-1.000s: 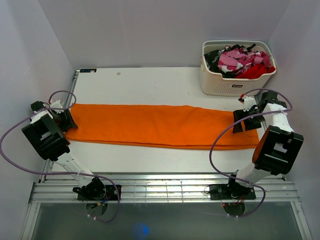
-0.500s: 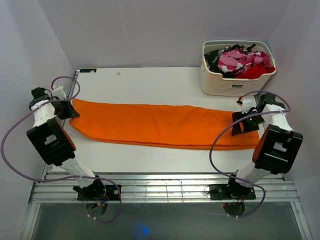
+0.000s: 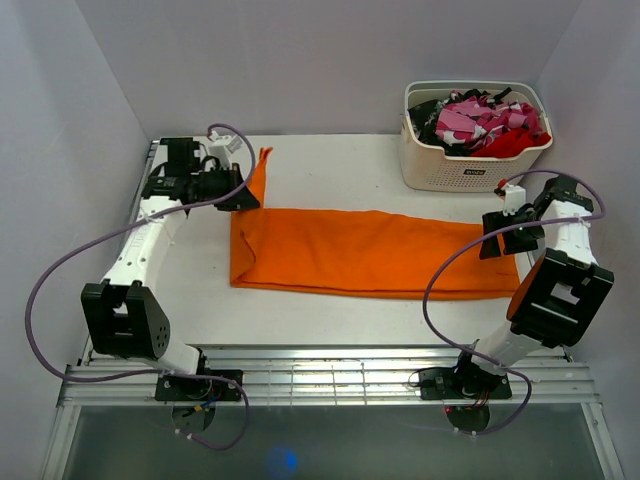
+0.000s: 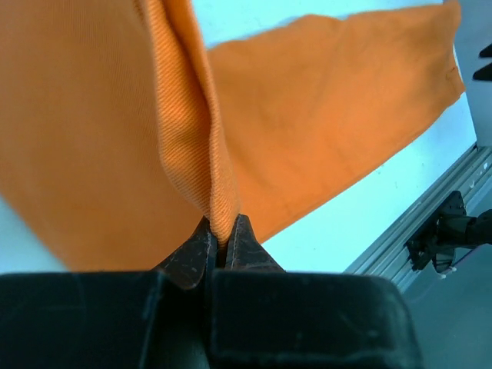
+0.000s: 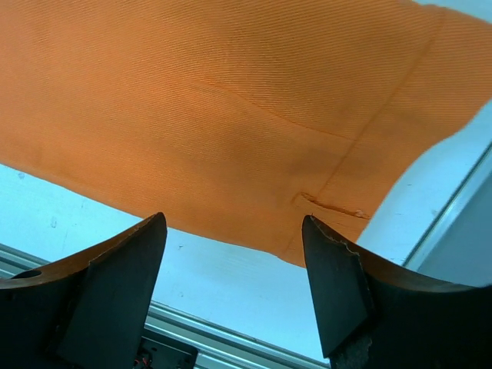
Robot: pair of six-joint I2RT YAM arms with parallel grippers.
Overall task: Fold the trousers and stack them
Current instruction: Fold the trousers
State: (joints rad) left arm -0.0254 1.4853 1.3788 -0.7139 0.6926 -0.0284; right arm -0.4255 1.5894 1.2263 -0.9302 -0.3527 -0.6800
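Observation:
The bright-orange trousers lie as a long band across the white table. Their left end is lifted into a peak above the table. My left gripper is shut on that lifted edge; in the left wrist view the cloth is pinched between the fingertips and drapes away. My right gripper hangs open over the trousers' right end, and the right wrist view shows the orange cloth beyond its spread fingers, with nothing between them.
A cream laundry basket holding pink-patterned, red and black clothes stands at the back right. Grey walls close in on three sides. An aluminium rail runs along the near edge by the arm bases.
My left gripper shut on the trousers' left end and carried it up and to the right, so the cloth's left part now folds over. The right gripper lifted slightly.

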